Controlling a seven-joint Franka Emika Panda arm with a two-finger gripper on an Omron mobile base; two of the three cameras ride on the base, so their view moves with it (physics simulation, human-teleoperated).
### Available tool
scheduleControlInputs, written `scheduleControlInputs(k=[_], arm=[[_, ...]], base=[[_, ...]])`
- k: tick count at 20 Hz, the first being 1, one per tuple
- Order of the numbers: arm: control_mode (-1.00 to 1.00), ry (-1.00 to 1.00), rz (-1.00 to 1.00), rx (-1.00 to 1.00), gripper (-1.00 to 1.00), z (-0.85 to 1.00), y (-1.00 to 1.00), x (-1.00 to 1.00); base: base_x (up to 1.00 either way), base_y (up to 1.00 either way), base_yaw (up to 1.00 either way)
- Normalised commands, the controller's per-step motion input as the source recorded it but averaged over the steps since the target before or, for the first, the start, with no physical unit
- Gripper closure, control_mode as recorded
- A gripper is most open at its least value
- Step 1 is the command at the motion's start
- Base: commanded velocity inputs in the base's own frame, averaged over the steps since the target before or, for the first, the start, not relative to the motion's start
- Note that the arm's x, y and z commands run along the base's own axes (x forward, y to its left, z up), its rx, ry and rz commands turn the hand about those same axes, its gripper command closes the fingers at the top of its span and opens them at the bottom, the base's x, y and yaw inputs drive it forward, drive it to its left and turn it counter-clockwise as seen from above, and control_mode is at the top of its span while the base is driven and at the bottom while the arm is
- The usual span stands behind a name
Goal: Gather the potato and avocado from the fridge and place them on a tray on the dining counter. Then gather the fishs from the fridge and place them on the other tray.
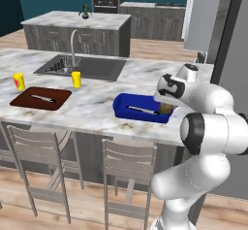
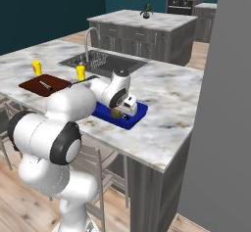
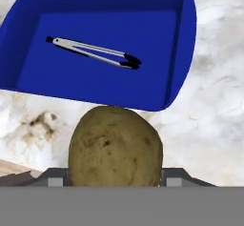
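My pincer (image 3: pixel 114 182) is clamped on the potato (image 3: pixel 115 146), a brown, speckled lump held just above the near rim of the blue tray (image 3: pixel 183 53). Inside that tray lies a pair of silver tongs (image 3: pixel 93 52) with dark tips, slanted across its floor. From the left base view the tray (image 1: pixel 127 104) sits on the marbled tabletop (image 1: pixel 92 107) near its front edge, with the potato (image 1: pixel 166 109) at its right end beneath my hand. Well to the left lies the reddish-brown tray (image 1: pixel 29 100), carrying a slim utensil I cannot identify. Just behind it stand two yellow cups (image 1: pixel 76 79), one near the sink (image 1: pixel 82 66) with its curved faucet (image 1: pixel 72 44). Two grey chairs (image 1: pixel 128 168) are tucked under the tabletop on a wooden floor. Beyond it stands a second island (image 1: pixel 77 20) with a small plant (image 1: pixel 85 12), before teal walls, and the grey fridge (image 2: pixel 225 128) rises at my right.
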Motion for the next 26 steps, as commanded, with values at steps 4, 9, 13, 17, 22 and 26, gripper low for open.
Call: scheduleControlInputs(k=[4, 9, 13, 17, 22, 26], arm=[[-1.0, 0.08, 0.0, 0.0, 1.0, -0.2, -0.13, 0.59], [-1.0, 0.07, 0.0, 0.0, 1.0, -0.16, -0.21, 0.59], [-1.0, 0.08, 0.0, 0.0, 1.0, -0.21, -0.17, 0.62], [-1.0, 0.07, 0.0, 0.0, 1.0, -0.26, -0.09, 0.59], [-1.0, 0.04, 0.0, -0.04, 1.0, -0.34, -0.01, 0.5], [-1.0, 0.04, 0.0, -0.04, 1.0, -0.32, 0.0, 0.56]], base=[[0.0, 0.0, 0.0], [0.0, 0.0, 0.0], [0.0, 0.0, 0.0], [0.0, 0.0, 0.0], [0.0, 0.0, 0.0], [0.0, 0.0, 0.0]])
